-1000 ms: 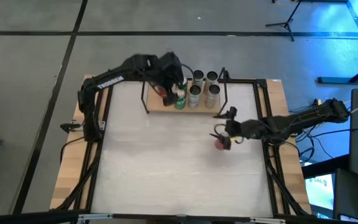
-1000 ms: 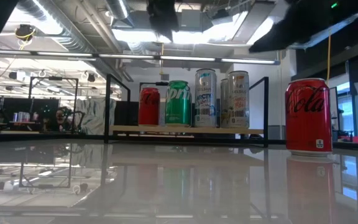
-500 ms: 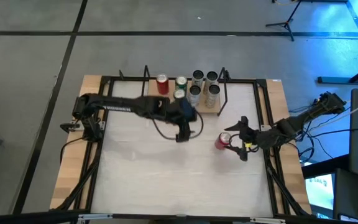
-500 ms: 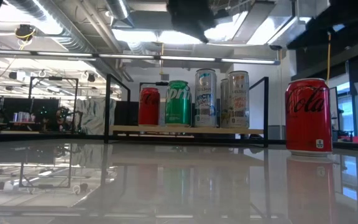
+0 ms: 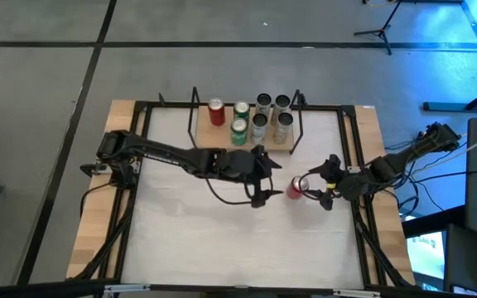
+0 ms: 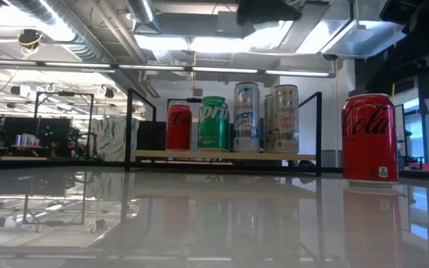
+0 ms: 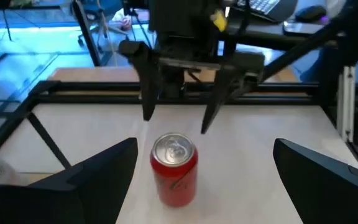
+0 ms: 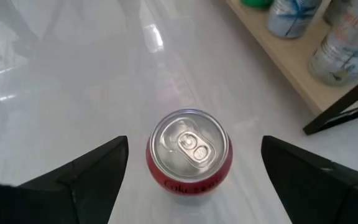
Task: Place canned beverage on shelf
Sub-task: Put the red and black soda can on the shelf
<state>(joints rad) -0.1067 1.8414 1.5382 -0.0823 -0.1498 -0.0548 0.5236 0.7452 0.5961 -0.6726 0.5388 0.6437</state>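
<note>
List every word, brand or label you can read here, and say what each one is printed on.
"Sprite", partly seen: green can on the shelf.
"Coca-Cola" script, running vertically: red can standing on the table.
Same script, edge only: that can's side in the right wrist view.
Prints on the tall silver cans and the small red can: too small to read.

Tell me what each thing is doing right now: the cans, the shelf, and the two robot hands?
red can: upright on the table, off the shelf, not held.
shelf: holds seven upright cans.
left gripper: open, beside the red can.
right gripper: open, on the can's other side.
table: bare white top in front.
</note>
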